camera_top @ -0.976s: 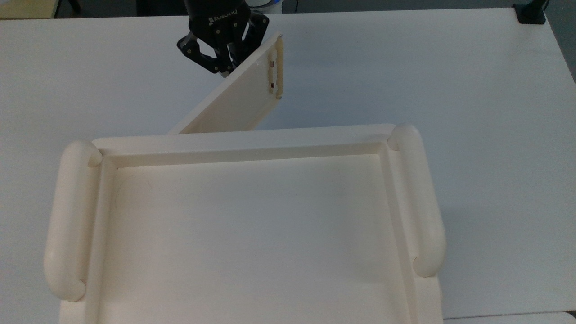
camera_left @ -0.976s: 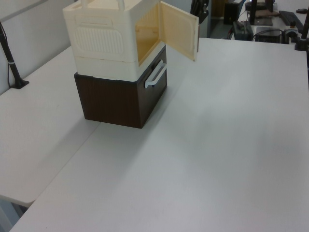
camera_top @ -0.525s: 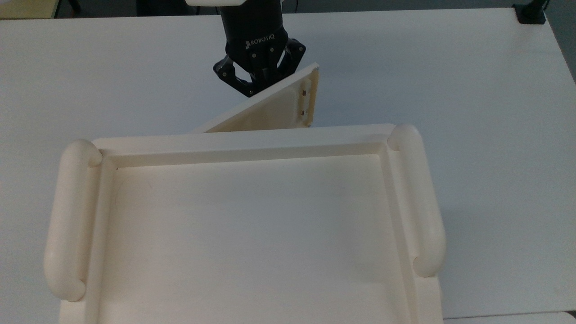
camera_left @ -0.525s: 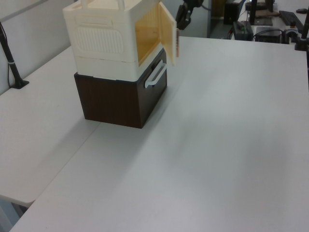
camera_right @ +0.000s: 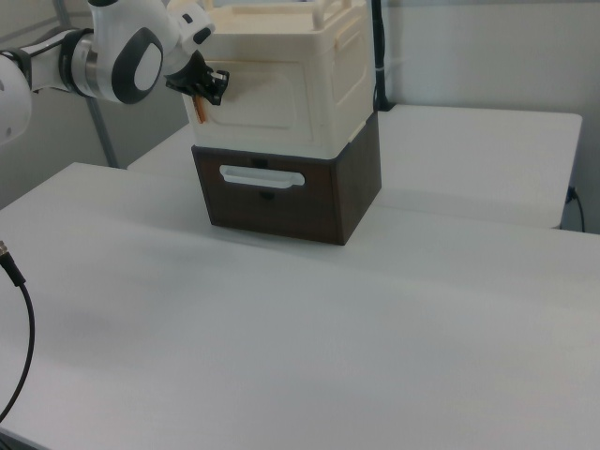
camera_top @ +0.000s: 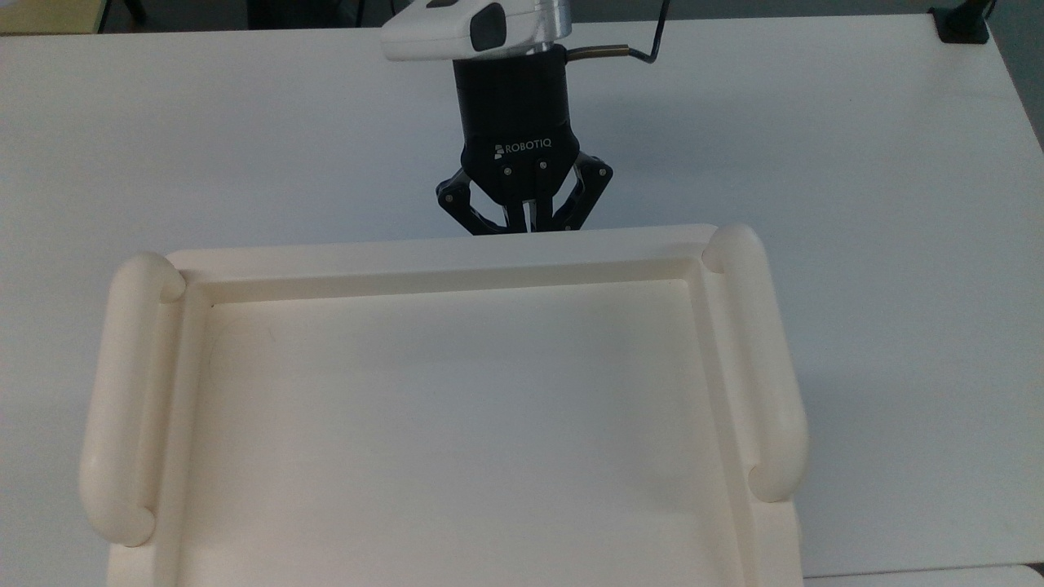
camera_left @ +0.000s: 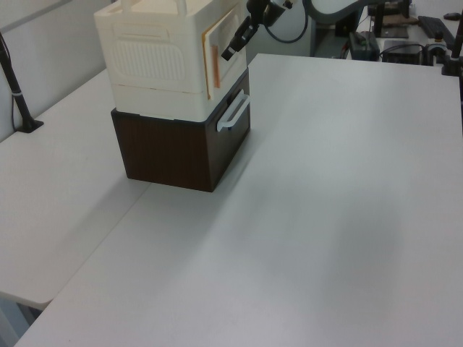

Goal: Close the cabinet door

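The cream cabinet [camera_top: 440, 254] [camera_left: 155, 50] [camera_right: 328, 75] stands on a dark brown unit. Its cabinet door [camera_left: 226, 74] [camera_right: 267, 98] lies almost flush with the front, with a thin copper-orange strip showing at its free edge. In the top view the door is hidden under the cabinet's rim. My black gripper [camera_top: 526, 228] [camera_left: 228, 53] [camera_right: 214, 92] is shut, its fingertips against the door's outer face near that free edge. It holds nothing.
The brown drawer unit [camera_left: 170, 152] [camera_right: 300, 202] below has a white handle [camera_left: 234, 113] [camera_right: 261, 175] sticking out under my gripper. The white table [camera_left: 325, 217] spreads wide in front. A black post [camera_left: 18, 94] stands at the left view's left, and a cable [camera_right: 21, 319] hangs at the right view's left.
The door has swung from wide open to nearly flush with the cabinet front. My shut gripper followed it, moving to the top view's right and toward the cabinet.
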{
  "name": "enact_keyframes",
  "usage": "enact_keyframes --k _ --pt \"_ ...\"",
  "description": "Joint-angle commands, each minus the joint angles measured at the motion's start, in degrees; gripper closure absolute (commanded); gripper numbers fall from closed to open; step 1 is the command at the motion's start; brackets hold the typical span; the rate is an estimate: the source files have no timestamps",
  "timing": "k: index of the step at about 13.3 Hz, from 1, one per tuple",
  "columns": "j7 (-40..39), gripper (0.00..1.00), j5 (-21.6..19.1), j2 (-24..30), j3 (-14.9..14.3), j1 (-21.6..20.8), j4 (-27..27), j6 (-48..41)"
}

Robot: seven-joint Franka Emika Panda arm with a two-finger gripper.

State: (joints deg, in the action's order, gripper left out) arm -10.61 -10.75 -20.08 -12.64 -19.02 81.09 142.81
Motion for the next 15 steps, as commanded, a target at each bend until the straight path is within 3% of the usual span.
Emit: enact_keyframes --k 1,5,8,12,15 --pt "3.58 0.93 -0.23 -0.14 -0.64 -0.84 -0.32 2.47" --pt "4.73 0.93 -0.15 -0.49 -0.64 -0.84 -0.67 5.37" --pt "4.29 0.93 1.78 1.87 -0.64 -0.23 0.64 1.45" --pt "-3.17 0.91 1.79 8.02 0.06 3.36 1.09 -27.52" --pt "1.71 0.91 2.14 11.98 2.34 9.42 1.87 -44.66"
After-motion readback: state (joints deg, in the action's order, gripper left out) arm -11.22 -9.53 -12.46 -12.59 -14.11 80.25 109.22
